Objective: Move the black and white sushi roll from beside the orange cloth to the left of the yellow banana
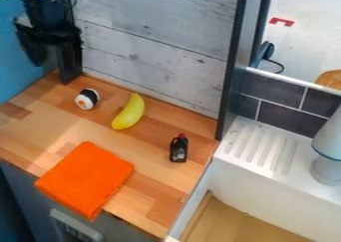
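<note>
The black gripper [53, 71] hangs at the upper left of the frame, by the gray wood wall [156, 37]. Its two fingers are spread apart and it holds nothing. Nearest to it is a toy sushi roll [86, 99], black and white with an orange spot, on the wooden counter [156, 183] in the upper left. It looks light and firm, but its round side could roll away. A hold across its middle, from both sides, should be good.

Just right of it, a yellow toy banana [130, 111] lies curved. It looks light, stiff and a bit slippery — pinch the fat middle, because a tip could slip out or make it spin.

A little black bottle [178, 149] with a red cap is near the middle of the frame. It looks hard and light, and its flat body should be easier to grab than the small cap. At the lower left is an orange cloth [85, 179], soft and floppy — it won't break, but it will sag. A pinched-up fold would be the best place to hold it.
</note>
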Controlling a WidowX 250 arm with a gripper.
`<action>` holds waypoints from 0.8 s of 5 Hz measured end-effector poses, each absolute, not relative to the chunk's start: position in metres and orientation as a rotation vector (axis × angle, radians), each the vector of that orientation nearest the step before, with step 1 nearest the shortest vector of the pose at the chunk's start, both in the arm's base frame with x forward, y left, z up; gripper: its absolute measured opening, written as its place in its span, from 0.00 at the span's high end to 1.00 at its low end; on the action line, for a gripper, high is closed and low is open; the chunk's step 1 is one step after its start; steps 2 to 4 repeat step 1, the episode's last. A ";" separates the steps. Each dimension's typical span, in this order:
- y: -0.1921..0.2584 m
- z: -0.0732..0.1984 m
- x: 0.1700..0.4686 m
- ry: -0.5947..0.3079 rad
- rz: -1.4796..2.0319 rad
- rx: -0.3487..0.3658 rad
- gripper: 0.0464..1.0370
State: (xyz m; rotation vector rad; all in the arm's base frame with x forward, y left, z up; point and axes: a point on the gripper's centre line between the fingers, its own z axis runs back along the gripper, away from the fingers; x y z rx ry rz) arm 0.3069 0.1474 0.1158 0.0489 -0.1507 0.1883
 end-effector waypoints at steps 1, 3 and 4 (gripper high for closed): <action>0.118 0.103 0.257 -0.043 0.216 -0.016 0.03; 0.118 0.103 0.257 -0.043 0.216 -0.016 0.03; 0.118 0.103 0.257 -0.043 0.216 -0.016 0.03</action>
